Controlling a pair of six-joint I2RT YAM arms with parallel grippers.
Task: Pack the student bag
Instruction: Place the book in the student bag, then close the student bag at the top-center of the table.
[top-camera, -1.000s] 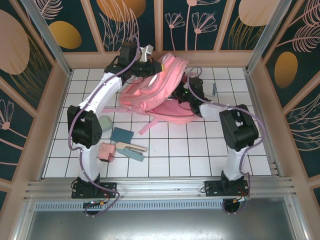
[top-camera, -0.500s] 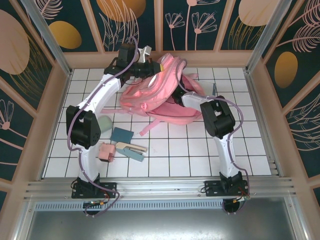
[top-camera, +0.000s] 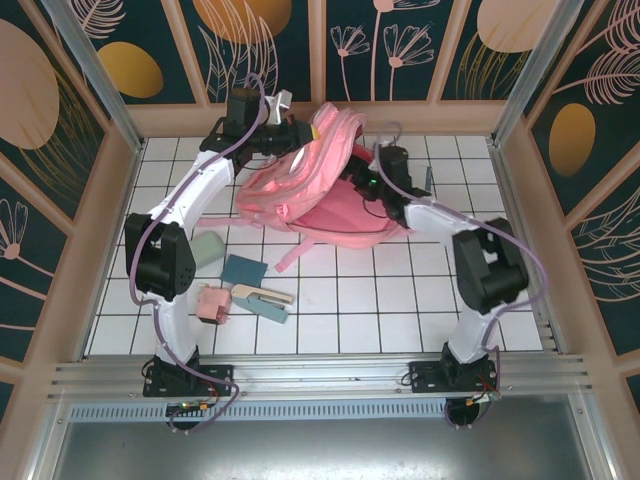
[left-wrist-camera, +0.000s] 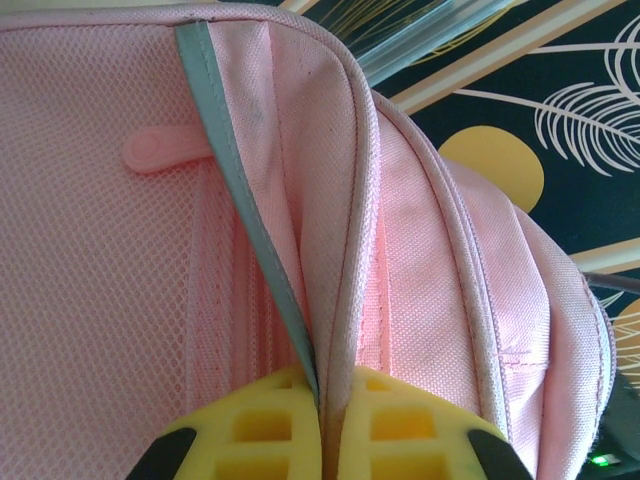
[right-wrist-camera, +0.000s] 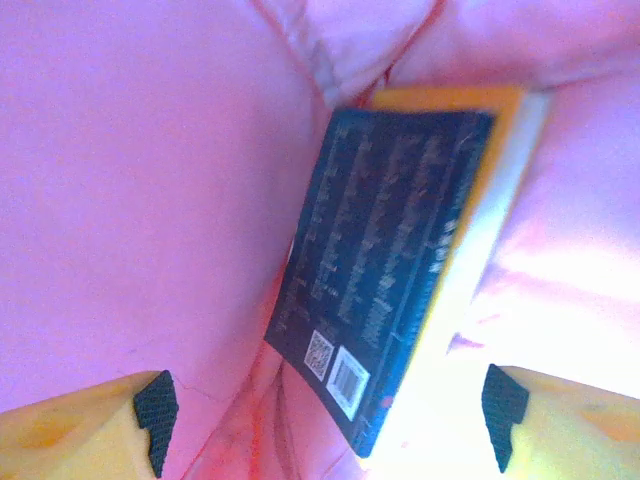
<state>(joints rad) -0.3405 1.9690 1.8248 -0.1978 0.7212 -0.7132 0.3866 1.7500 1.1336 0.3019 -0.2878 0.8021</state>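
Left of worktop (top-camera: 420, 300): loose items lie beside the left arm, close to the bag (top-camera: 300, 195) (left-wrist-camera: 100, 250) (right-wrist-camera: 130, 150). They are a green block (top-camera: 208, 247), a teal pad (top-camera: 244, 270), a pink piece (top-camera: 212, 303) and a beige stick on a second teal slab. None is packed yet.

Left pincer (top-camera: 300, 132) (left-wrist-camera: 322, 425): at the far side, jaws together, clamped on a fold of the bag's upper rim where a grey strip (left-wrist-camera: 245, 210) meets the pink seam. The cloth rises taut from the yellow fingers. Judged: it is holding the mouth up.

Bag: far centre of worktop, slumped on its side, mouth toward the right arm, one strap trailing to the near side.
Handling, judged:
- Soft and limp, light while mostly unfilled; it collapses unless a rim is held.
- Mesh and woven cloth give fair friction, so it is not slippery. It is not fragile.
- Best holds are the stitched rim by the zip, the piping, or a strap. Pinch doubled cloth, not a flat panel.

Right pincer (top-camera: 358, 185) (right-wrist-camera: 328, 420): reaches into the mouth from the right, jaws wide apart, gripping nothing, pink cloth all round it. A book (right-wrist-camera: 390, 240) with a dark cover, barcode and yellow edge lies inside, ahead of the fingers and touching neither as far as can be seen.

Relation: the bag sits between the two pincers, with the left on its rim and the right inside it.
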